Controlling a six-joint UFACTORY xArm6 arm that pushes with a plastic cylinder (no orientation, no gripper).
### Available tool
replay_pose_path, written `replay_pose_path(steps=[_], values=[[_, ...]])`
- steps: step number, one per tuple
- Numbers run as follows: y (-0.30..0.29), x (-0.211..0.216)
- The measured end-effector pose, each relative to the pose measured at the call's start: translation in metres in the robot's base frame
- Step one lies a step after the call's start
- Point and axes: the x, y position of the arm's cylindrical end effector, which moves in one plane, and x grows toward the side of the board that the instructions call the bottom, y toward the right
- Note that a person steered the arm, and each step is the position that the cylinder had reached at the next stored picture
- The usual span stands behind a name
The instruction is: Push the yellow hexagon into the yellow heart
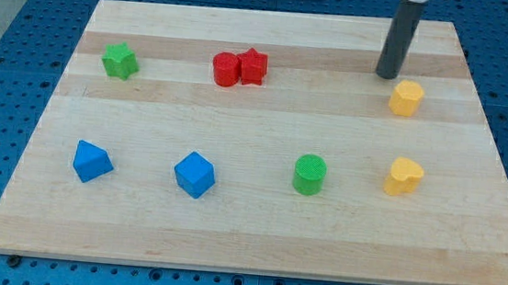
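Observation:
The yellow hexagon [406,98] sits on the wooden board at the view's upper right. The yellow heart [404,176] lies below it, at the right of the lower row, well apart from it. My tip [387,76] is just up and to the left of the yellow hexagon, very close to it; I cannot tell if it touches.
A red cylinder [225,69] and a red star [253,66] touch each other at top centre. A green star [120,60] is at top left. Two blue blocks [92,162] [195,174] and a green cylinder [309,175] are in the lower row.

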Motion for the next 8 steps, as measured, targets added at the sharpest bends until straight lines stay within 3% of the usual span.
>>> replay_pose_path(steps=[3, 5, 7, 8], values=[[0.018, 0.1], [0.026, 0.086], [0.001, 0.13], [0.001, 0.131]])
